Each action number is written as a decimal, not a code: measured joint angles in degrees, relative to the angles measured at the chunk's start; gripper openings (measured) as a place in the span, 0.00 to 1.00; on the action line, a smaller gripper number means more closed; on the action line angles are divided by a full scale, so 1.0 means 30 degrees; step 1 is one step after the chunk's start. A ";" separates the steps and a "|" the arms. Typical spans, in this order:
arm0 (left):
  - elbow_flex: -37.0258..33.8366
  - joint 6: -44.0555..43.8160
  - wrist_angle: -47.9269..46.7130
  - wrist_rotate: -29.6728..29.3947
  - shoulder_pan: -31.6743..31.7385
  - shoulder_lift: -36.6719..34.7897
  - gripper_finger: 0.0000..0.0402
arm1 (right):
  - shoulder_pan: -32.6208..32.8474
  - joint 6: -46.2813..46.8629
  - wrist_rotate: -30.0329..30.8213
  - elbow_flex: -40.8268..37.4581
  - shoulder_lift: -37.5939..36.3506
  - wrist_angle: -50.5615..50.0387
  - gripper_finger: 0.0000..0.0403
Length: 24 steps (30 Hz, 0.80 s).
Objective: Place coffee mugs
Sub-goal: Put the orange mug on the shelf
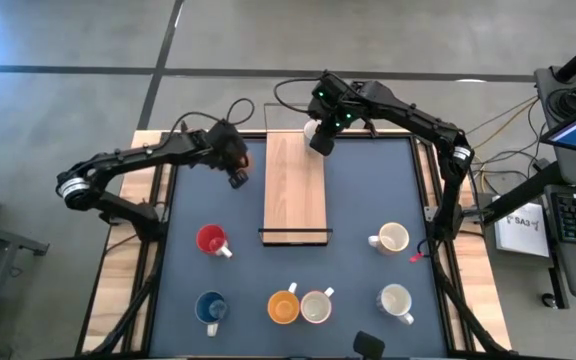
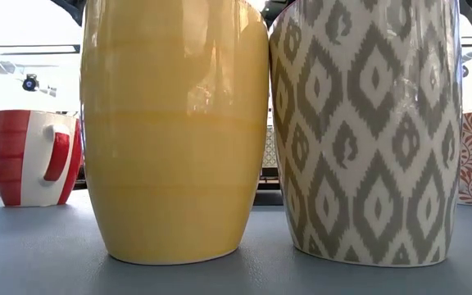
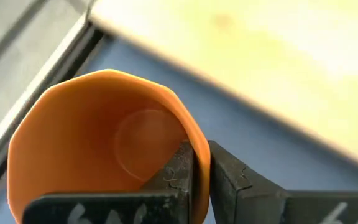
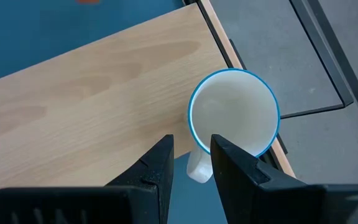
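My left gripper (image 1: 236,170) is shut on an orange mug (image 3: 104,143) over the blue mat (image 1: 368,180), just left of the wooden board (image 1: 296,190). My right gripper (image 1: 318,130) is above a white, blue-rimmed mug (image 4: 234,112) at the board's far right corner. Six more mugs stand on their bases on the near half of the mat: red (image 1: 211,240), blue (image 1: 210,308), orange (image 1: 283,306), grey-patterned (image 1: 316,306) and two white ones (image 1: 393,238) (image 1: 396,300). My left gripper pinches the orange mug's wall at the rim (image 3: 194,140), one finger (image 3: 179,171) inside and one outside. The fingers slant down from the table's left. Whether the base is off the mat I cannot tell. My right gripper has its two fingers above the white mug, slanting down from the far right. The mug stands upright, its mouth up.
The board runs from the far edge to mid-table and has a black bar (image 1: 295,237) at its near end. In the low view the yellow-orange mug (image 2: 174,131) and the grey-patterned mug (image 2: 367,131) fill the picture, and the red striped mug (image 2: 35,156) stands behind them.
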 joint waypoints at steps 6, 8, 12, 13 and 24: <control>0.1993 0.0961 0.0039 -0.0130 -0.1246 0.1026 0.03 | 0.0000 0.0176 0.0005 0.0000 0.0000 0.0000 0.24; 0.2692 0.1095 0.0045 -0.0114 -0.1550 0.1778 0.03 | 0.0000 0.0356 0.0005 -0.0007 0.0000 0.0000 0.24; 0.4162 0.1219 -0.0205 -0.0166 -0.1740 0.3598 0.03 | 0.0000 0.0467 0.0005 -0.0007 0.0000 -0.0168 0.24; 0.4529 0.1337 -0.0291 -0.0189 -0.1743 0.3992 0.03 | 0.0000 0.0542 -0.0002 -0.0007 0.0000 -0.0322 0.24; 0.7593 0.3506 -0.0484 -0.0150 -0.1750 0.7385 0.03 | 0.0000 0.0647 0.0005 -0.0051 0.0015 -0.1523 0.24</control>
